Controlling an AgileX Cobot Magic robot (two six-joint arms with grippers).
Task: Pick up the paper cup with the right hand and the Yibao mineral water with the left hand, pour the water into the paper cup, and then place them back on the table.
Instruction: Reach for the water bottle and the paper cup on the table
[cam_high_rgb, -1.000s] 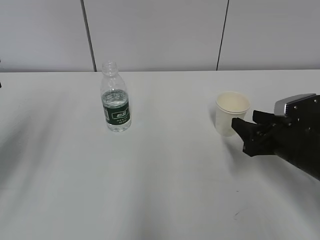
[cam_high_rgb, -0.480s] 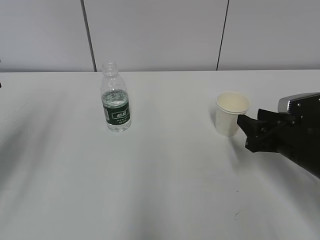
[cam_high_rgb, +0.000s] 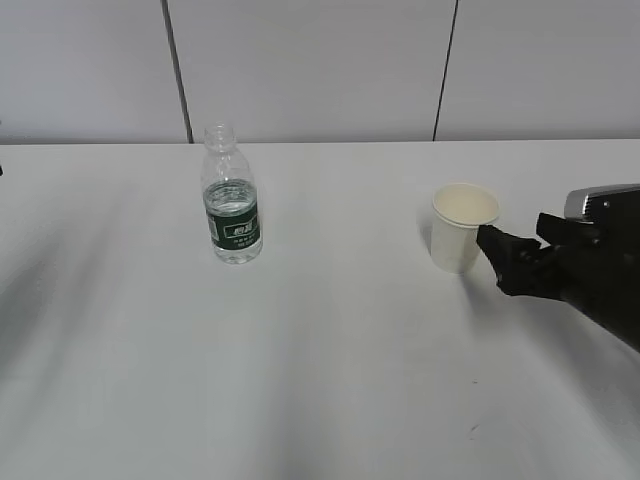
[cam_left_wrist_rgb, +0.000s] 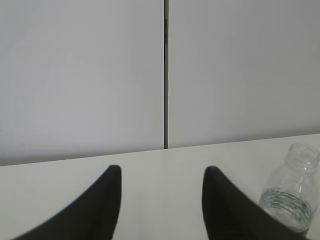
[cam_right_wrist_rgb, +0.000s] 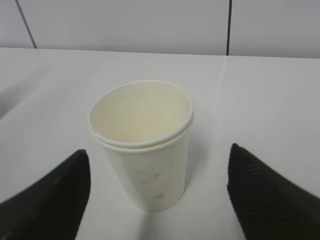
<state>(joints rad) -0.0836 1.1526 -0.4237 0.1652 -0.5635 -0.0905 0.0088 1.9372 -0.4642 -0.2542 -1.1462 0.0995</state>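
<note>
The paper cup (cam_high_rgb: 463, 228) stands upright on the white table (cam_high_rgb: 330, 350), right of centre. My right gripper (cam_high_rgb: 515, 240) is open and empty just right of the cup, not touching it. In the right wrist view the cup (cam_right_wrist_rgb: 145, 150) stands between and just beyond the two black fingertips of that gripper (cam_right_wrist_rgb: 158, 152). The Yibao mineral water (cam_high_rgb: 232, 205), capless with a green label, stands upright left of centre. My left gripper (cam_left_wrist_rgb: 162, 171) is open and empty, and is out of the exterior view. The bottle (cam_left_wrist_rgb: 292, 200) shows at the lower right of the left wrist view, beside the right finger.
A grey panelled wall with dark vertical seams (cam_high_rgb: 176, 70) runs along the table's far edge. A tiny dark mark (cam_high_rgb: 472, 430) lies on the table near the front right.
My right gripper has shifted to the right and slightly up, from in front of the cup to beside it. The cup and bottle have not moved.
</note>
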